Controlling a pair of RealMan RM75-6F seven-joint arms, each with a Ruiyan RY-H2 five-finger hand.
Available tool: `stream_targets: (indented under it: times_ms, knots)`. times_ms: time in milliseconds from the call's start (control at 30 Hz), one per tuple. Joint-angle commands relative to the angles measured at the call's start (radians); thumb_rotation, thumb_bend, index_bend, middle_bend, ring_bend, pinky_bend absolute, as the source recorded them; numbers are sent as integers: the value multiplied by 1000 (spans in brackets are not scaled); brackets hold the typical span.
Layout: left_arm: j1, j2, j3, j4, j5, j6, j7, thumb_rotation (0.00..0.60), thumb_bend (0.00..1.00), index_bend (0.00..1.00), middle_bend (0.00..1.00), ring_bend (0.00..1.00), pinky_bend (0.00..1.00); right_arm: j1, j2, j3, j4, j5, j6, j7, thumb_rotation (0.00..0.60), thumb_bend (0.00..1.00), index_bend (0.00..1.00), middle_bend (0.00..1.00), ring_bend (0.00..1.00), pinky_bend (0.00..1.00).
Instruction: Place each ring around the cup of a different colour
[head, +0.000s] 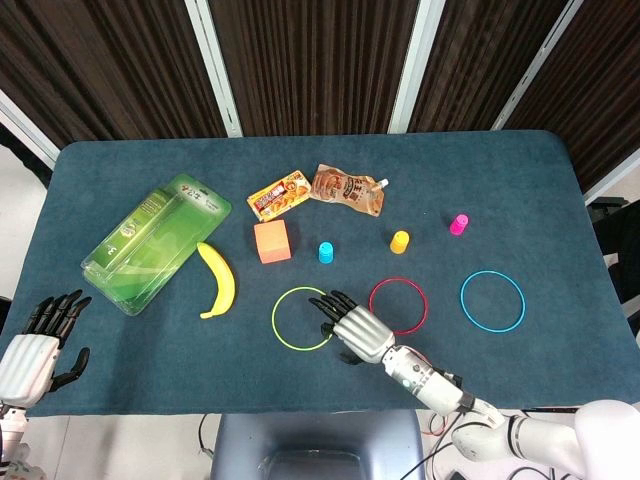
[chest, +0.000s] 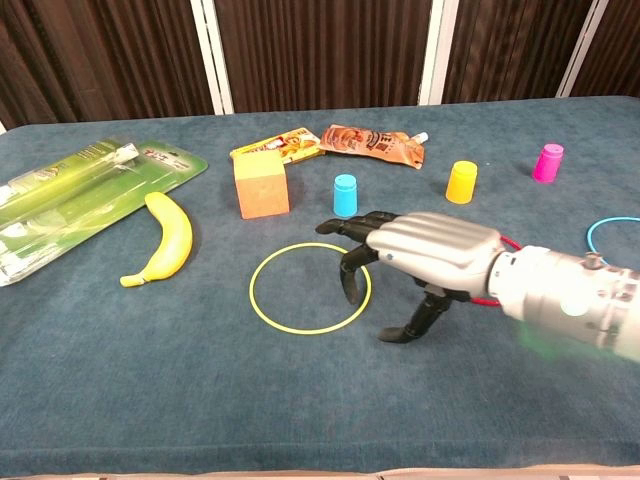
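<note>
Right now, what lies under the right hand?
Under the right hand lies the right rim of the yellow ring and bare table. In the chest view it covers part of the red ring.

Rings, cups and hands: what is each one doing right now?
yellow ring: flat, no cup inside
red ring: flat, no cup inside
blue ring: flat, no cup inside
blue cup: unringed
yellow cup: unringed
pink cup: unringed
right hand: empty, over yellow ring's edge
left hand: empty
</note>
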Motion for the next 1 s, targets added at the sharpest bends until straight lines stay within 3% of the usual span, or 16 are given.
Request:
stream_targets:
  times_ms: [33,667,1000]
  knots:
    - [1,4,2,0,2,0,-5,600,480,0,0,0,48,26,-39,-2,44,12,-9,5,600,362,587,0,0,0]
    - [-6,4,0,7,3,-11,-17,600,484,0,0,0,48,76,-79,-20,100,71,-15,1,600,457,649,13,0,0]
    - [-2,6,3,4,6,-6,-17,600,482,0,0,0,47,89,-78,-29,94,102,-28,-26,600,457,650,13,0,0]
